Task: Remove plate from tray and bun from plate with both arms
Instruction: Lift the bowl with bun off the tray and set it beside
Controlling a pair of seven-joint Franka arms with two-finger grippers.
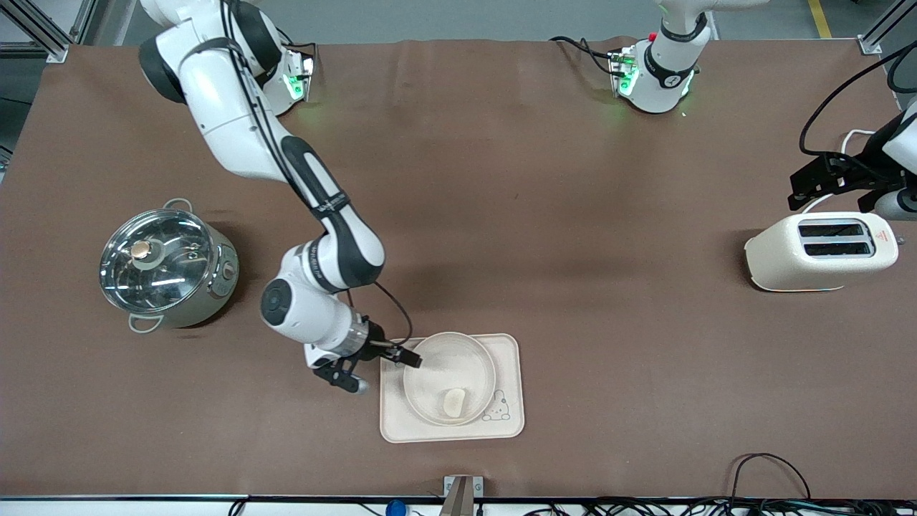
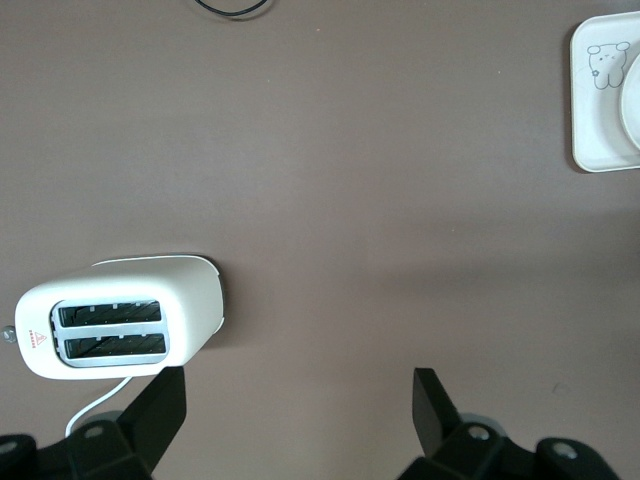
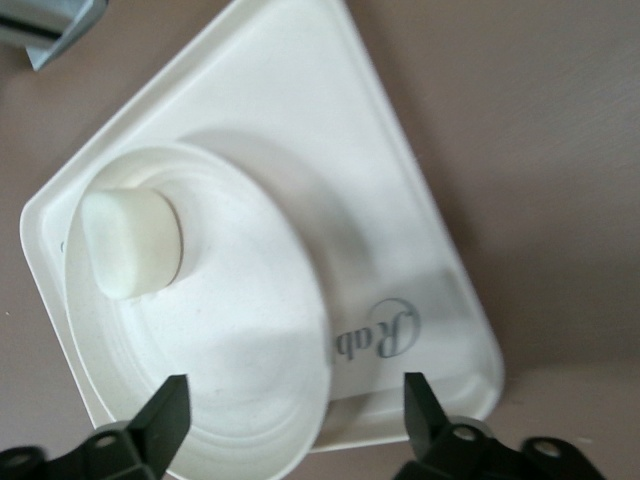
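Note:
The round cream plate [image 1: 458, 358] lies on the rectangular rabbit tray [image 1: 392, 424], near the table's front edge. The pale bun [image 1: 454, 402] lies in the plate, at its side nearer the front camera. My right gripper [image 1: 385, 371] is open at the plate's edge toward the right arm's end, and its fingers straddle the rim. In the right wrist view the plate's rim [image 3: 250, 330] passes between the open fingers [image 3: 165, 412], with the bun [image 3: 130, 243] and tray [image 3: 300, 120] past them. My left gripper [image 1: 824, 183] is open and empty, up in the air by the toaster.
A cream toaster [image 1: 822, 251] stands at the left arm's end and shows in the left wrist view [image 2: 120, 315]. A steel pot with a glass lid [image 1: 166, 263] stands at the right arm's end. The tray's corner [image 2: 590, 110] shows in the left wrist view.

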